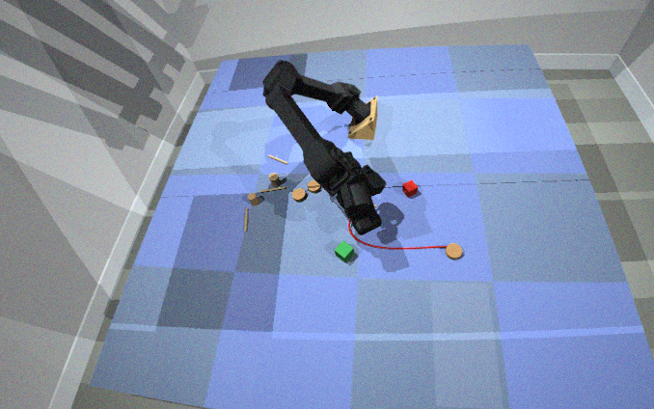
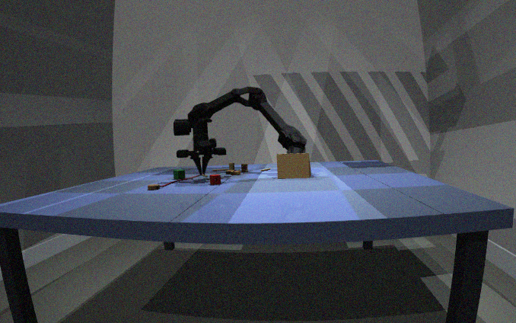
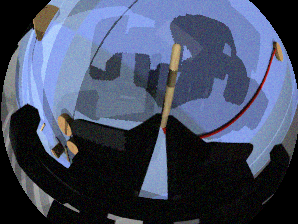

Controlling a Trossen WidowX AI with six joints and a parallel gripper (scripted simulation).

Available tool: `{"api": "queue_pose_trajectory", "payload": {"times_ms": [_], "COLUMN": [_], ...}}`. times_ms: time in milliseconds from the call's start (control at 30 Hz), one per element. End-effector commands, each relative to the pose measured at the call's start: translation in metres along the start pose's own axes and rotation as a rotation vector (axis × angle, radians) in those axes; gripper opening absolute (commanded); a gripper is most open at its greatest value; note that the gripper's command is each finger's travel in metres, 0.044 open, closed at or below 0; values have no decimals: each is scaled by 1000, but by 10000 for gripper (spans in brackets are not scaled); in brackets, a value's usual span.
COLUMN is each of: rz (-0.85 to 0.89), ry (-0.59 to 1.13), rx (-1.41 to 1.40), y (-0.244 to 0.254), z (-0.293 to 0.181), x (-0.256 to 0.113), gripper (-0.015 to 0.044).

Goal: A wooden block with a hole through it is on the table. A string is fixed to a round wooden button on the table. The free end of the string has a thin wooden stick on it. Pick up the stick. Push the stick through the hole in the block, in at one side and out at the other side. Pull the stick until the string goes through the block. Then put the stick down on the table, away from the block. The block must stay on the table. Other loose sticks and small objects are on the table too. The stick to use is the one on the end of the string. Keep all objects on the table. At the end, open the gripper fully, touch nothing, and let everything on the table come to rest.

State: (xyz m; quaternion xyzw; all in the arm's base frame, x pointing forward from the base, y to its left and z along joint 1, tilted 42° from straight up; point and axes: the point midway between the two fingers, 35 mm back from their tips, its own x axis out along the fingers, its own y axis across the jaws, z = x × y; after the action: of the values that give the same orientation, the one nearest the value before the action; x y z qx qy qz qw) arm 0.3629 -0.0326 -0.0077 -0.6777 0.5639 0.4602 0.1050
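My gripper [image 2: 202, 174] [image 3: 163, 118] is shut on the string's stick [image 3: 175, 57], close above the table. The stick points out ahead of the fingertips in the wrist view; in the top view the arm hides nearly all of it. The red string [image 1: 400, 248] [image 3: 260, 91] curves from the stick's held end to the round wooden button [image 1: 453, 251] [image 2: 153, 187] [image 3: 279, 52]. A red block [image 1: 410, 188] [image 2: 215, 179] stands on the table beyond the stick, apart from it, with a small dark spot on its side in the exterior view. The string is outside the block.
A green block [image 1: 343, 251] [image 2: 179, 174] stands near the string's bend. Loose sticks [image 1: 277, 159] [image 1: 272, 189] [image 1: 246, 219], upright pegs [image 1: 274, 177] [image 1: 253, 198] and flat discs [image 1: 299, 194] [image 1: 313, 186] lie left of the arm in the top view. The arm's wooden base [image 2: 293, 165] is behind.
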Motion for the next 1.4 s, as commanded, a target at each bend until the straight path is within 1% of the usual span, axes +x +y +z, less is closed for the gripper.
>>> {"api": "queue_pose_trajectory", "payload": {"times_ms": [0,1367], "rz": [1,-2], "ry": [1,-4], "rx": [3,1], "y": [0,-2], "z": [6,62], "x": [0,-1], "gripper": [0,0]}}
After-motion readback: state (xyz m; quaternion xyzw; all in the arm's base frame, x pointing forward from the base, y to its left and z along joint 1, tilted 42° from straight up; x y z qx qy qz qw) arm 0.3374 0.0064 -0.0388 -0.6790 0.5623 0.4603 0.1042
